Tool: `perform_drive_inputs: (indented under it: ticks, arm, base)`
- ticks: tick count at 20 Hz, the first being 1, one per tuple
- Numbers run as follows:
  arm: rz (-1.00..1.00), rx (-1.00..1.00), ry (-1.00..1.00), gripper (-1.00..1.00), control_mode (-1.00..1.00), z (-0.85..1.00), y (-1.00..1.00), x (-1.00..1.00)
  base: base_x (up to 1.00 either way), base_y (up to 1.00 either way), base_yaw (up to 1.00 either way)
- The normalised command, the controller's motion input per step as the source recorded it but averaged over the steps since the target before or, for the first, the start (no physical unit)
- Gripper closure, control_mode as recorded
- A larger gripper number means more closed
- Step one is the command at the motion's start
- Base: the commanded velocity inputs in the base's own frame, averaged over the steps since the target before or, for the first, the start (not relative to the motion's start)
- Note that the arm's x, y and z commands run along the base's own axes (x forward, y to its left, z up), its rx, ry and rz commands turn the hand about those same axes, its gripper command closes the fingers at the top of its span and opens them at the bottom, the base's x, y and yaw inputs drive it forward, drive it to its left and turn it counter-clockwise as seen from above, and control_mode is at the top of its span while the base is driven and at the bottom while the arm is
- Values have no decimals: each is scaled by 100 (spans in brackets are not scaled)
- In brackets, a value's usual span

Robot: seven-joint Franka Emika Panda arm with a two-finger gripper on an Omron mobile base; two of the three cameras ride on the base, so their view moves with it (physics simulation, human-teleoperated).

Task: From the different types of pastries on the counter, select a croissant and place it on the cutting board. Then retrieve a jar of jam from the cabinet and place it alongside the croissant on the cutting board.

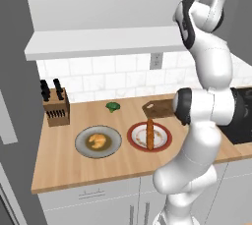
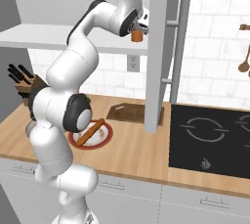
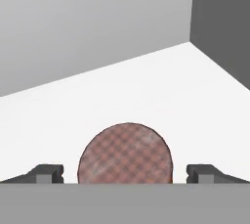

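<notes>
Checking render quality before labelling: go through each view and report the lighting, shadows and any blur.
Left base view: flat, even light, soft edges; the croissant on its grey plate is slightly blurred. Right base view: the open cabinet door casts no visible shadow on the counter; no glare on the cooktop. Hand view: the jar of jam lid is sharp between the open gripper, with smooth shading on the white shelf.

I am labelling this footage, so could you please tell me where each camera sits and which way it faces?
Left base view: behind the arm to its left, looking forward and down on the counter, croissant and cutting board; the white arm rises at right.
Right base view: behind to the right, facing the cooktop and the cabinet; the arm rises at left.
Hand view: on the hand, inside the cabinet; open pincer straddles the jar of jam.
Both base views share the cutting board and the stick pastry.
</notes>
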Motion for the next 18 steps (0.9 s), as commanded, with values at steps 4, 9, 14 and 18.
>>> perform_drive_inputs:
  ticks: [4,9,14,18]
  arm:
    - [0,-2,5,-100,-100,-2,0,0]
    - [0,-6,16,100,-100,-12,0,16]
    - [0,-3,14,100,-100,-6,0,48]
    - [2,14,11,100,-100,45,0,15]
  base:
    - [0,0,0]
    - [0,0,0]
    - [0,0,0]
    - [0,0,0]
